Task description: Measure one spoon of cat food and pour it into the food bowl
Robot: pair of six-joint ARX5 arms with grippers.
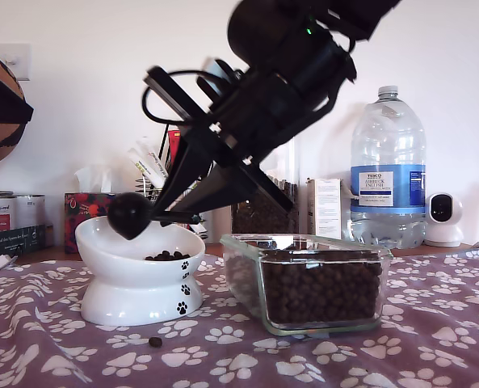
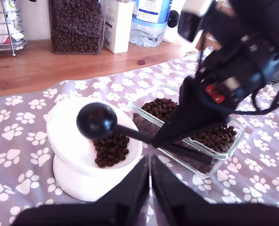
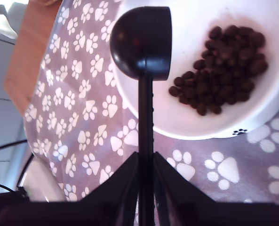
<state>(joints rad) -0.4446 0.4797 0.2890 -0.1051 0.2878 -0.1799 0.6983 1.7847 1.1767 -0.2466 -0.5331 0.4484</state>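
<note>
My second gripper [image 1: 174, 212] [image 3: 146, 162] is shut on the long handle of the black spoon [image 1: 129, 215] [image 2: 96, 120] [image 3: 141, 42]. The spoon's round cup hangs over the rim of the white food bowl [image 1: 126, 291] [image 2: 59, 127] [image 3: 186, 127], on the exterior view's left. Only the cup's outside shows. A small heap of dark cat food [image 1: 168, 255] [image 2: 110, 149] [image 3: 224, 70] lies in the bowl. My first gripper [image 2: 150, 162] is shut on nothing, a little back from the bowl, and does not show in the exterior view.
A clear glass dish [image 1: 304, 279] [image 2: 224, 150] full of kibble stands beside the bowl on the paw-print cloth. One loose pellet [image 1: 155, 342] lies before the bowl. Behind stand a kibble canister [image 2: 75, 26], a white box [image 1: 325, 208] and a water bottle [image 1: 388, 174].
</note>
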